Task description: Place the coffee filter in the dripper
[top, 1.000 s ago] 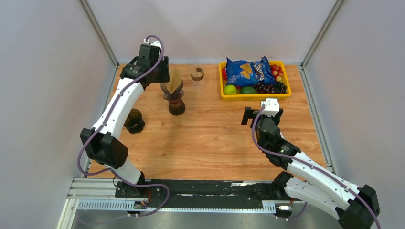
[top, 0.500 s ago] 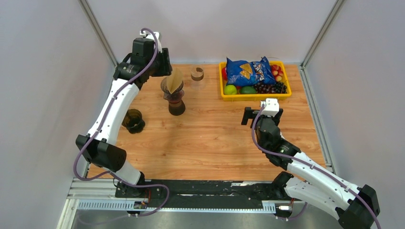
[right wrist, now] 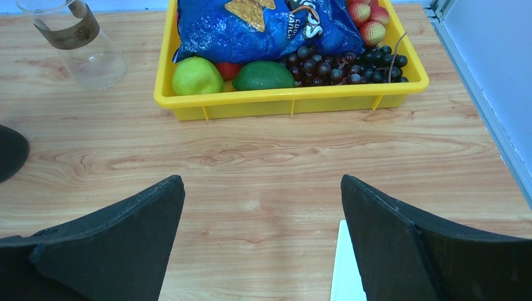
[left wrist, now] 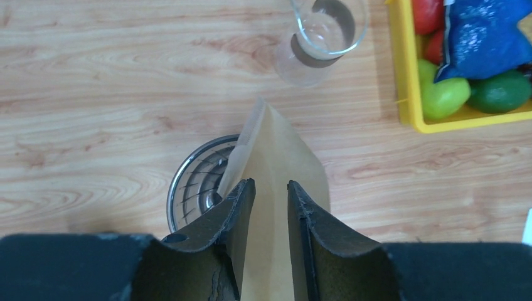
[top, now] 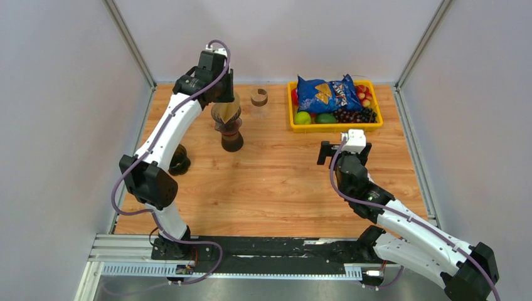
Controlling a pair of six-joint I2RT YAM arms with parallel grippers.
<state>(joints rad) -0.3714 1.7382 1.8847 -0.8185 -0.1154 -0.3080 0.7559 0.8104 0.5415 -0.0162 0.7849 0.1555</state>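
The brown paper coffee filter [top: 233, 104] stands tilted in the glass dripper [top: 224, 116], which sits on a dark carafe [top: 231, 139] at the back left. In the left wrist view the coffee filter [left wrist: 276, 141] leans over the right side of the dripper's ribbed rim [left wrist: 187, 182]. My left gripper [left wrist: 271, 183] hangs right above it, open by a narrow gap, with the filter's flat face showing between the fingers. My right gripper [right wrist: 262, 188] stands wide open over bare wood, holding nothing, far from the dripper.
A clear glass beaker [top: 258, 97] stands just right of the dripper. A yellow tray [top: 335, 127] with a blue chip bag, limes, grapes and other fruit sits at the back right. A dark cup [top: 180, 160] is partly hidden behind my left arm.
My left gripper swung from the left of the dripper to right above the filter, and its jaws narrowed. The filter stays in the dripper. The right arm has not moved.
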